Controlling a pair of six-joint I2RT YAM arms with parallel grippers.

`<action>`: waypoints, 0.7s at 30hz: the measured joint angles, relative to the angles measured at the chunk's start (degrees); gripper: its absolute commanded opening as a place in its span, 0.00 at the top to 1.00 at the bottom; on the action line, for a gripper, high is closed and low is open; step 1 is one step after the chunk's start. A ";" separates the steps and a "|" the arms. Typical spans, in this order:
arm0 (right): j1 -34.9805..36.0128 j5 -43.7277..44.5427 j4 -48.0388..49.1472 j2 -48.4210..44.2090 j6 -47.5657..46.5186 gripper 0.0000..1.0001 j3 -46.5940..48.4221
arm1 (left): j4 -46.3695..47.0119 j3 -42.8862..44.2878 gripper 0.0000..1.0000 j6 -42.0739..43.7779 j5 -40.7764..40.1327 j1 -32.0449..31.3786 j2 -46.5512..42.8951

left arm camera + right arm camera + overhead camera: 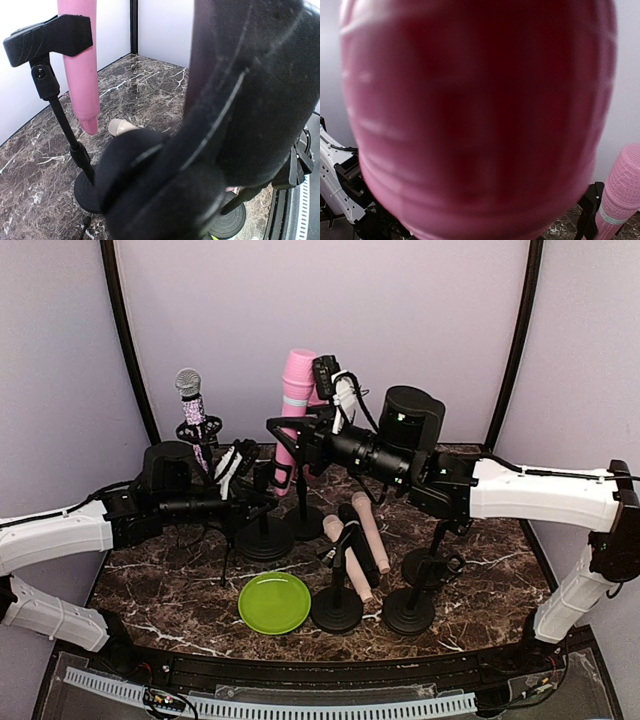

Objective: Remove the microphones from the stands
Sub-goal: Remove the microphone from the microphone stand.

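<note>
Broadly, the marble table (150, 580) carries several black round-based stands, a green plate (274, 602) at lower centre and two beige microphones (352, 540) lying mid-frame.

My right gripper (298, 438) reaches in from the right at the pink microphone (297, 390). My left gripper (250, 495) is clenched low beside the stand (265, 540). I cannot confirm that it holds the stem.

Location: the pink microphone stands nearly upright, upper centre of the top view. In the left wrist view another pink microphone's handle hangs at upper left, tail end clear of the marble. The clip (50, 40) crosses in front of it at an angle. Whether they touch I cannot tell.

Right hand state: pink blur fills the right wrist view and hides my fingers. I cannot tell whether they grasp the microphone or stand loose around it.

Handling, my judgement:
- Body looks like stiff, smooth plastic, so it is likely slippery.
- The wide head above a slimmer handle suggests it is top-heavy.
- Best hold is on the handle just below the pale band, near the balance point.
- Avoid the head; a low grip would let it tip.
</note>
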 measured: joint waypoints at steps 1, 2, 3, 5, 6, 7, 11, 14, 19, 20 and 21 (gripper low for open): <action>0.09 0.26 -0.04 0.02 -0.20 0.83 0.09 | 0.04 0.00 1.00 -0.02 -0.02 0.00 0.00; 0.13 0.42 -0.09 0.04 -0.28 0.87 0.13 | 0.11 0.00 1.00 -0.02 -0.11 0.00 0.00; 0.15 0.48 -0.13 0.04 -0.28 0.89 0.13 | 0.11 0.00 1.00 -0.02 -0.15 0.00 0.00; 0.15 0.55 -0.15 0.04 -0.35 0.91 0.13 | 0.11 0.00 1.00 -0.02 -0.15 0.00 0.00; 0.15 0.55 -0.15 0.04 -0.39 0.92 0.13 | 0.11 0.00 1.00 -0.02 -0.15 0.00 0.00; 0.15 0.52 -0.15 0.04 -0.44 0.93 0.13 | 0.11 0.00 1.00 -0.02 -0.15 0.00 0.00; -0.33 -0.94 -0.15 0.04 -0.50 0.95 0.13 | 0.11 0.00 1.00 0.00 -0.15 0.00 0.00; -1.46 -3.93 -0.17 0.04 0.00 0.97 0.13 | 0.11 0.00 1.00 0.02 -0.15 0.00 0.00; -3.69 -10.97 0.00 0.02 1.46 0.97 0.11 | 0.13 0.00 1.00 0.02 0.42 0.00 0.00; -4.13 -12.28 0.11 0.02 1.68 0.97 0.11 | 0.15 0.00 1.00 0.02 0.66 0.00 0.00; -4.55 -14.03 0.17 0.02 1.90 0.97 0.11 | 0.15 0.00 1.00 0.02 0.94 0.00 0.00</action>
